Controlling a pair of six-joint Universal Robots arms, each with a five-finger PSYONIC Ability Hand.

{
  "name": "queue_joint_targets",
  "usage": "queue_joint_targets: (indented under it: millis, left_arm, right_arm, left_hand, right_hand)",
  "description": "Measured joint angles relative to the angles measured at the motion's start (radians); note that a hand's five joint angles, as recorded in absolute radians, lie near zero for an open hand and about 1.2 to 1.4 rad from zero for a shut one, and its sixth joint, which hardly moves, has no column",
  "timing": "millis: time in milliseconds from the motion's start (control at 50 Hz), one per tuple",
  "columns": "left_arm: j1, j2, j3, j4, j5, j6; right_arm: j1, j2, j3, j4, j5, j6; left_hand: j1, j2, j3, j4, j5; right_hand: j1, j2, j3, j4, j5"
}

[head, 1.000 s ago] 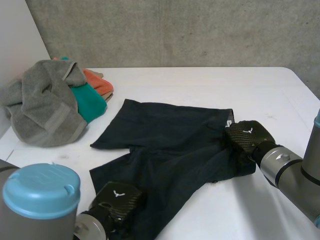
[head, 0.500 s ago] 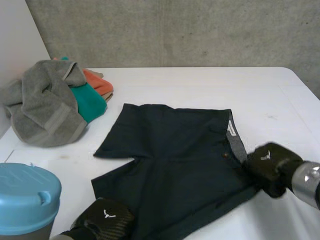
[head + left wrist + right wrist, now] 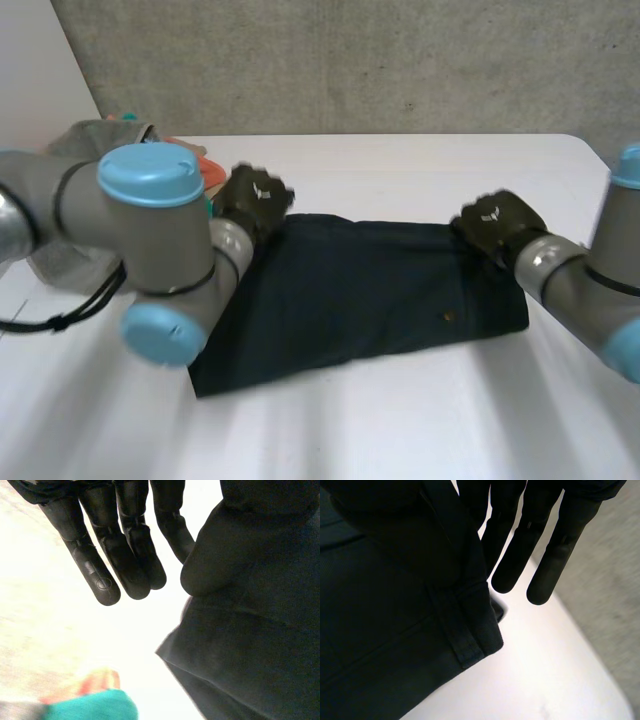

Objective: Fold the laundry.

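In the head view, dark navy shorts [image 3: 370, 300] are held folded in half over the white table [image 3: 420, 430]. The left hand [image 3: 255, 198] is at their far left corner and the right hand [image 3: 495, 225] at the far right corner.

In the left wrist view, straight fingers [image 3: 125, 555] pinch the cloth against the covered thumb, with a teal towel [image 3: 95, 707] near the corner.

In the right wrist view, the hand pinches the waistband [image 3: 467, 635] beside its straight fingers [image 3: 535, 540], and the waistband's end hangs just above the table.

One dark shorts [image 3: 370, 300], one grey towel [image 3: 65, 268], one teal cloth [image 3: 95, 706], one orange cloth [image 3: 97, 681] (blurred).
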Motion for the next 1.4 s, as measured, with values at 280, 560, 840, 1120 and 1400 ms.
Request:
queue_joint_targets:
  millis: [280, 560, 840, 1120, 1400]
  left_arm:
    - [0.073, -0.413, 0.429, 0.283, 0.018, 0.126]
    - [0.03, -0.288, 0.221, 0.406, 0.027, 0.106]
    - [0.019, -0.016, -0.123, 0.399, -0.004, -0.001]
    - [0.019, 0.086, -0.198, 0.39, -0.018, -0.044]
    - [0.024, 0.275, -0.35, 0.375, -0.019, -0.124]
  right_arm:
    - [0.067, 0.41, -0.361, -0.412, 0.088, -0.007]
    - [0.061, 0.331, -0.344, -0.169, 0.099, 0.081]
    - [-0.044, 0.206, -0.125, 0.057, 0.015, 0.201]
    - [-0.128, 0.134, -0.047, -0.118, 0.122, 0.089]
    - [0.085, 0.028, 0.015, -0.27, 0.056, -0.279]
  left_hand:
    - [-0.022, -0.033, -0.033, -0.025, -0.022]
    - [-0.97, -0.994, -0.982, -0.998, -0.962]
    - [-0.97, -0.994, -0.982, -0.998, -0.962]
    - [-0.97, -0.994, -0.982, -0.998, -0.962]
    - [-0.97, -0.994, -0.982, -0.998, -0.962]
  right_hand:
    - [-0.321, -0.343, -0.315, -0.315, -0.313]
    - [-0.891, -0.982, -0.984, -0.988, -0.971]
    - [-0.428, -0.514, -0.521, -0.528, -0.517]
    - [-0.053, -0.03, -0.029, -0.001, -0.086]
    - [-0.009, -0.019, -0.005, 0.001, -0.086]
